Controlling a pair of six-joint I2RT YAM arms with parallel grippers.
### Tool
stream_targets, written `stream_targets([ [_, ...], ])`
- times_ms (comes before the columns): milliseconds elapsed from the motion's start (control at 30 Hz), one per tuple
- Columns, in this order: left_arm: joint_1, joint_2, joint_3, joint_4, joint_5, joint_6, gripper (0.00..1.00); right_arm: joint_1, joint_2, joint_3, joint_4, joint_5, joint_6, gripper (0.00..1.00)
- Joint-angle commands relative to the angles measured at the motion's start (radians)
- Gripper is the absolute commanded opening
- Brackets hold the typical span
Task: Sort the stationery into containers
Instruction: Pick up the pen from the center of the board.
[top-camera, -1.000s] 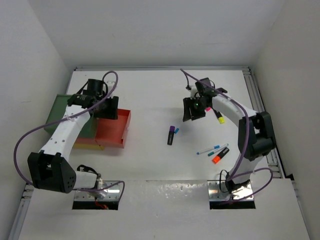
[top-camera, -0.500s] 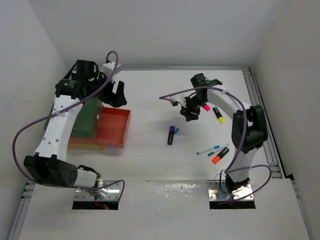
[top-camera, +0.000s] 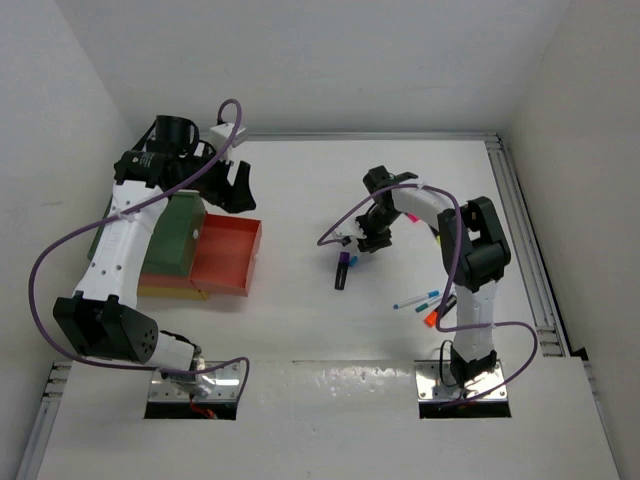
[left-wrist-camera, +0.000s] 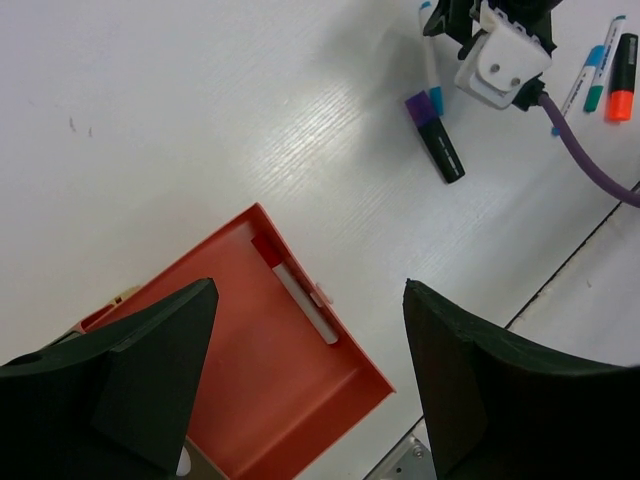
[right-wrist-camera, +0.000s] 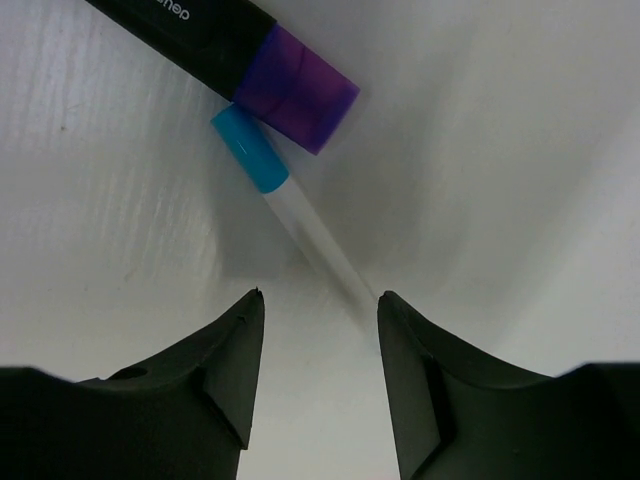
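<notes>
**Pen lined up for a pick, with a crowded neighbour**

Pen (right-wrist-camera: 295, 205), blue-capped and clear-barrelled, lies flat on the table with its cap touching the purple highlighter (right-wrist-camera: 250, 60). The barrel runs away from the highlighter.

The likely trouble is a grip taken at the barrel's far end. The pen could pivot or droop when lifted, or skid and drag the highlighter along.

The right gripper (right-wrist-camera: 320, 300) points steeply down at that end, away from the highlighter. Its jaws are parted either side of the barrel and hold nothing.

Well to the highlighter's left, the left gripper (left-wrist-camera: 308, 300) hovers over the red-orange tray (left-wrist-camera: 270, 380), spread wide and empty.
</notes>
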Motion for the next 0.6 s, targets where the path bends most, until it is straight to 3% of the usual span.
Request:
stream_targets([
  [0,0.023,-0.020,-0.011,0.000,0.011,0.020,0.81,0.017,0.029,-0.020,0.033,0.018,-0.097,0.48],
  [233,0.043,-0.015,-0.024,-0.004,0.008,0.015,0.81,0.028,0.096,0.021,-0.036,0.070,-0.168,0.40],
  [367,0.045,-0.006,-0.018,0.000,-0.032,0.014,0.80,0.028,0.134,0.073,-0.141,0.111,-0.232,0.26],
  [400,0.043,-0.005,-0.008,0.000,-0.035,0.014,0.80,0.025,0.122,0.064,-0.145,0.120,-0.261,0.17],
  [567,0.045,-0.001,0.022,0.003,-0.044,0.000,0.80,0.020,0.012,-0.100,-0.084,0.125,-0.260,0.01],
])
